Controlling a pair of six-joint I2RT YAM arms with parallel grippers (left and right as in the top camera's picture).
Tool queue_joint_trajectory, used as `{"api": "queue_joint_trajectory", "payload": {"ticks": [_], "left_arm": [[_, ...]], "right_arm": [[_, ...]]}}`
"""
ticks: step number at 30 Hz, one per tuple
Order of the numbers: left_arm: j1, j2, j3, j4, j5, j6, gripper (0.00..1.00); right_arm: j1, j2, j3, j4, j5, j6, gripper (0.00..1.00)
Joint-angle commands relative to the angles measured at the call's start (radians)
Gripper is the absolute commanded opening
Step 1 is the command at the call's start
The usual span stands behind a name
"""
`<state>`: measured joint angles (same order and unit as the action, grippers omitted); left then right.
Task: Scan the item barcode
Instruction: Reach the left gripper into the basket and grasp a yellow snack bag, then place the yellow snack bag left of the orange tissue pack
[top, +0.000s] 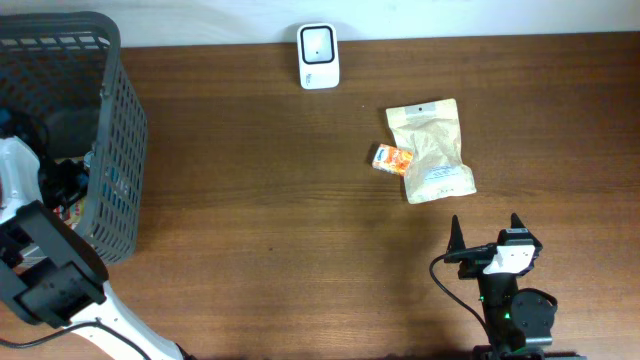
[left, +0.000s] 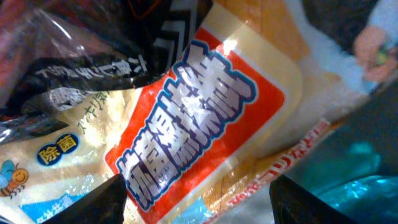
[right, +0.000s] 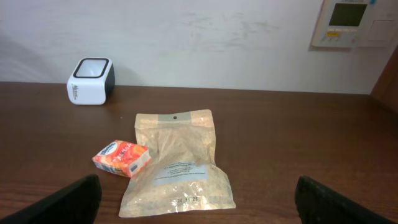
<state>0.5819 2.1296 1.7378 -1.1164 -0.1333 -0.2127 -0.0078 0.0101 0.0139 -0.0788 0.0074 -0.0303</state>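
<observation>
packets fill the left wrist view: an orange-and-cream packet (left: 205, 112) with bold blue lettering lies slantwise among dark and clear wrappers. the left gripper (left: 214, 202) hangs just over it, its two dark fingers spread to the lower corners of the view. whether they touch the packet cannot be told. from overhead, the left arm (top: 40, 270) reaches into the dark mesh basket (top: 115, 150) at the table's (top: 280, 220) left edge, and the gripper itself is visible inside.

the white scanner (top: 318, 56) stands at the far edge, well apart from the basket. a beige pouch (top: 432, 150) lies flat right of centre, with a small orange pack (top: 393, 159) touching its left side. the right gripper (top: 485, 235) sits near the front edge, jaws wide and holding nothing, pointed toward the pouch.
</observation>
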Motion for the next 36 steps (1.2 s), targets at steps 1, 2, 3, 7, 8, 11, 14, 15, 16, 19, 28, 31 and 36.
{"api": "queue_joint_trajectory", "payload": {"ticks": [1, 2, 3, 7, 8, 11, 14, 15, 16, 19, 28, 31, 36], "left_arm": [[0.002, 0.019, -0.032, 0.041, -0.056, -0.002, 0.71], [0.002, 0.019, -0.04, 0.06, -0.055, -0.002, 0.7], [0.003, 0.021, -0.043, 0.071, -0.055, -0.002, 0.68], [0.004, 0.025, -0.051, 0.099, -0.055, -0.002, 0.4], [0.004, 0.032, -0.051, 0.103, -0.055, -0.002, 0.34], [0.003, 0.067, -0.051, 0.102, -0.054, -0.002, 0.12], [0.004, 0.068, -0.033, 0.097, -0.02, -0.003, 0.0], [0.004, 0.068, 0.002, 0.076, 0.008, -0.002, 0.0], [0.004, 0.067, 0.038, 0.058, 0.039, -0.003, 0.0], [0.003, 0.067, 0.257, -0.05, 0.191, -0.003, 0.0], [0.003, -0.019, 0.969, -0.315, 0.498, -0.002, 0.0], [-0.007, -0.111, 1.053, -0.311, 0.682, -0.002, 0.0], [-0.236, -0.271, 1.067, -0.319, 0.807, -0.002, 0.0]], "right_arm": [[-0.006, -0.006, -0.008, -0.003, 0.008, 0.004, 0.98], [-0.006, -0.006, -0.008, -0.003, 0.007, 0.004, 0.98], [-0.006, -0.006, -0.008, -0.003, 0.007, 0.004, 0.98], [-0.006, -0.006, -0.008, -0.003, 0.008, 0.004, 0.98], [-0.006, -0.006, -0.008, -0.003, 0.008, 0.004, 0.98], [-0.006, -0.006, -0.008, -0.003, 0.008, 0.004, 0.98], [-0.006, -0.006, -0.008, -0.003, 0.008, 0.004, 0.98], [-0.006, -0.007, -0.008, -0.003, 0.008, 0.004, 0.98], [-0.006, -0.006, -0.008, -0.003, 0.008, 0.004, 0.98], [-0.006, -0.006, -0.008, -0.003, 0.007, 0.004, 0.98], [-0.006, -0.006, -0.008, -0.003, 0.008, 0.004, 0.98], [-0.006, -0.006, -0.008, -0.003, 0.008, 0.004, 0.99], [-0.006, -0.006, -0.008, -0.003, 0.008, 0.004, 0.98]]}}
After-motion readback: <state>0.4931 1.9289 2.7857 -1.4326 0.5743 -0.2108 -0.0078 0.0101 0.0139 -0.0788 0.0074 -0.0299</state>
